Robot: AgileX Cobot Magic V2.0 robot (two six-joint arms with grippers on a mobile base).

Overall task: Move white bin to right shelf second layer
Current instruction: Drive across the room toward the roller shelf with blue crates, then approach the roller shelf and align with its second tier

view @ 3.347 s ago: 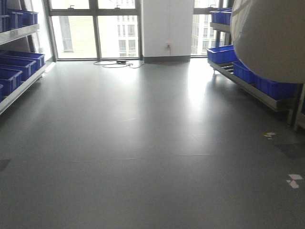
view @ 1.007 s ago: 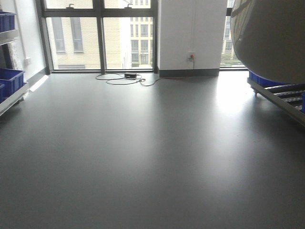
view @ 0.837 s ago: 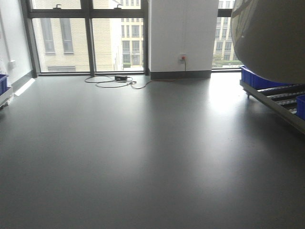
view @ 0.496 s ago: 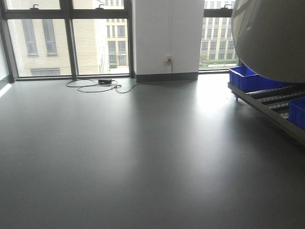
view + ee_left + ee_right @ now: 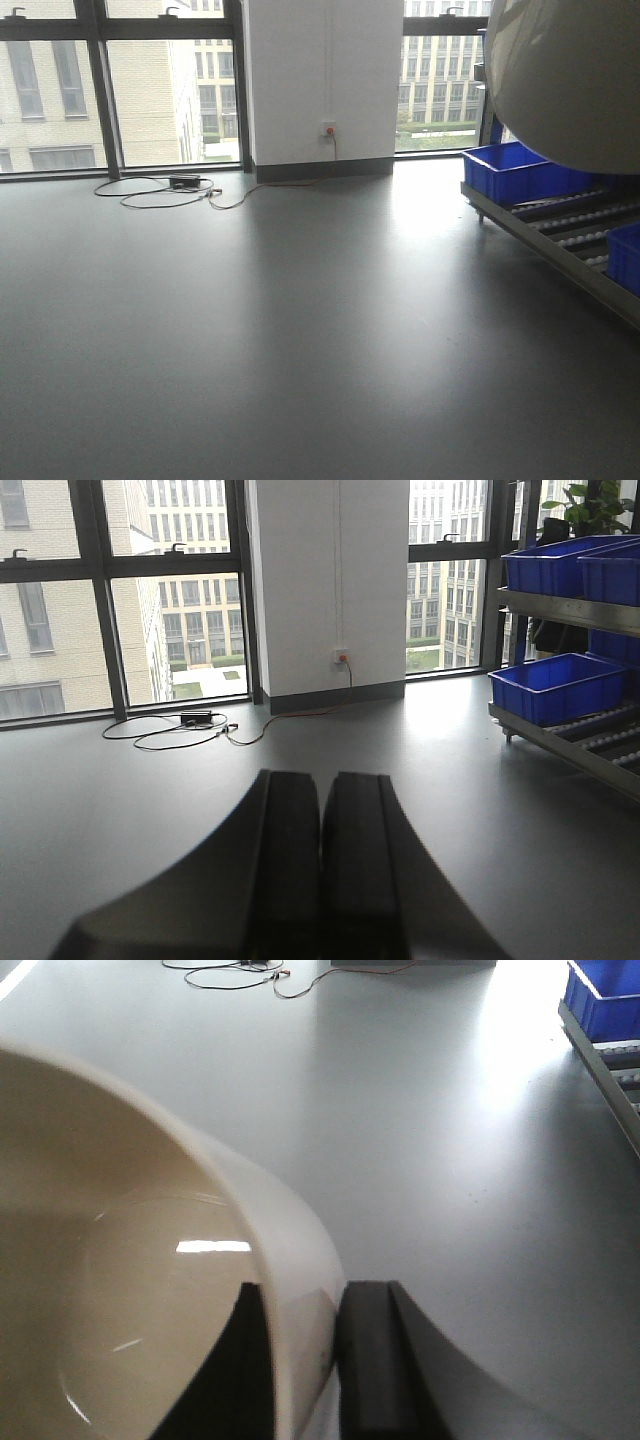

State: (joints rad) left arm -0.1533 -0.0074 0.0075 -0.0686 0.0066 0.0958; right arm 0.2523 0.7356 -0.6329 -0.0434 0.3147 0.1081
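While right pincer (image 5: 305, 1360) grips white bin (image 5: 120, 1260), roller rack (image 5: 560, 228) now fuller in view.

- White bin (image 5: 130, 1260), lower left of the right wrist view: glossy, smooth cream plastic with bright highlights.
- Floor (image 5: 300, 330): smooth grey, soft sheen.
- Blue crate (image 5: 560, 685): semi-matt plastic.
- Rack rail (image 5: 545, 252): dull steel.
- Left pincer (image 5: 322, 780): 2 matt black fingers.

No text, label, brand, number or sign can be read in any view. The white bin (image 5: 150, 1260), the blue crates (image 5: 555, 685) and the wall socket (image 5: 328, 129) are shown with plain surfaces; any marking on them is too small or blurred to be made out.
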